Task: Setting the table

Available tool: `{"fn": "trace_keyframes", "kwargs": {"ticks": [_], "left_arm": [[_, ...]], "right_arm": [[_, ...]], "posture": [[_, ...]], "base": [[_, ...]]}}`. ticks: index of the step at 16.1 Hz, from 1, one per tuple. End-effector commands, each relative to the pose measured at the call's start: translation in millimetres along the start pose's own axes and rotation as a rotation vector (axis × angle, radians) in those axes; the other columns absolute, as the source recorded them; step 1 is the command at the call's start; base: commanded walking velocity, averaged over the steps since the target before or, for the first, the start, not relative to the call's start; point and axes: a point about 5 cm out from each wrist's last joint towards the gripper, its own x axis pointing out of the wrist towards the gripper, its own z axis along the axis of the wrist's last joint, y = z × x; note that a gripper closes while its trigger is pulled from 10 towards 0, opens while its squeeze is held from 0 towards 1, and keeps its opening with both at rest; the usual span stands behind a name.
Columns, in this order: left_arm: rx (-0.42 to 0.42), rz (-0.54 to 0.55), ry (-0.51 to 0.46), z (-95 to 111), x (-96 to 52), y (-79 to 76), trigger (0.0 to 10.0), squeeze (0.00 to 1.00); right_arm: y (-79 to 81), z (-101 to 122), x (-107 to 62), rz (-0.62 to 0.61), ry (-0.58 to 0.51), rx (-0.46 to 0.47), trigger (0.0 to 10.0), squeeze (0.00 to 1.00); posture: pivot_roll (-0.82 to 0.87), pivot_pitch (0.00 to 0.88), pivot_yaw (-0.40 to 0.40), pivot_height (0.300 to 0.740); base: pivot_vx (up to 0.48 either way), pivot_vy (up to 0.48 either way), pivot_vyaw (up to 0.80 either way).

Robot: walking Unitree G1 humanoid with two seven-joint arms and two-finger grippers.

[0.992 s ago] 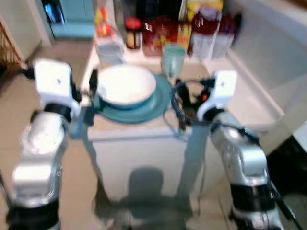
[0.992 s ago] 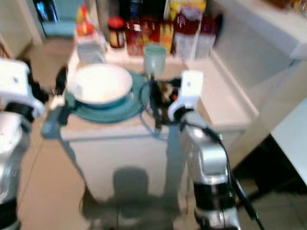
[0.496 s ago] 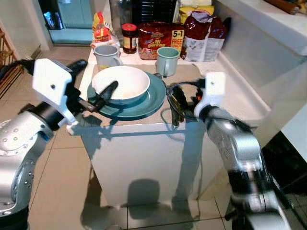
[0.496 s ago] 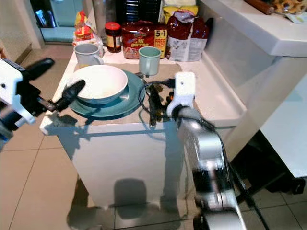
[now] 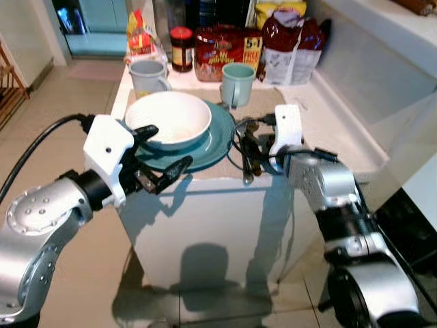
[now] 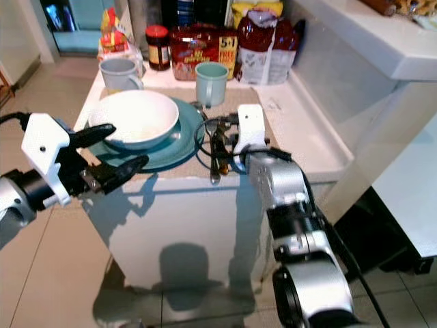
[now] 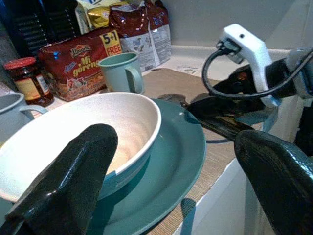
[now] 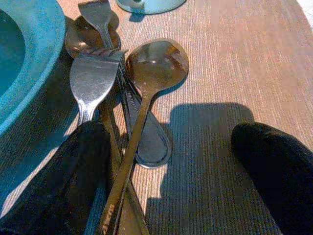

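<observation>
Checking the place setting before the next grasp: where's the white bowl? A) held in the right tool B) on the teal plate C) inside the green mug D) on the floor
B: the white bowl sits on the teal plate on the counter, with the open left tool just in front of it.

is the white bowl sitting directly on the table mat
No, the white bowl sits on the teal plate, which lies on the mat.
</observation>
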Motion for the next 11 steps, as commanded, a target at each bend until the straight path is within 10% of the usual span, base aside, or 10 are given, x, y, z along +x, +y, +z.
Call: {"fn": "trace_keyframes", "kwargs": {"ticks": [1, 2, 3, 11], "left_arm": [[0.013, -0.028, -0.004, 4.3, -0.6, -5.8, 10.0, 0.0], [0.011, -0.029, -0.003, 4.2, -0.5, -6.1, 10.0, 0.0], [0.01, -0.033, 0.003, 3.7, -0.1, -7.2, 10.0, 0.0], [0.006, -0.059, 0.016, 3.8, 2.5, -10.1, 10.0, 0.0]], "right_arm": [[-4.0, -1.4, 1.2, -0.011, 0.035, 0.01, 10.0, 0.0], [-4.0, -2.3, 1.9, -0.006, 0.042, 0.013, 1.9, 0.0], [-4.4, -4.6, 3.8, 0.004, 0.061, 0.018, 0.0, 0.0], [-8.7, -11.3, 4.9, 0.022, 0.156, 0.047, 0.0, 0.0]], "posture": [[0.08, 0.012, -0.057, 0.74], [0.08, 0.014, -0.056, 0.74], [0.08, 0.015, -0.055, 0.74], [0.08, 0.017, -0.051, 0.74]], "base": [[0.0, 0.0, 0.0], [0.0, 0.0, 0.0], [0.0, 0.0, 0.0], [0.0, 0.0, 0.0]]}}
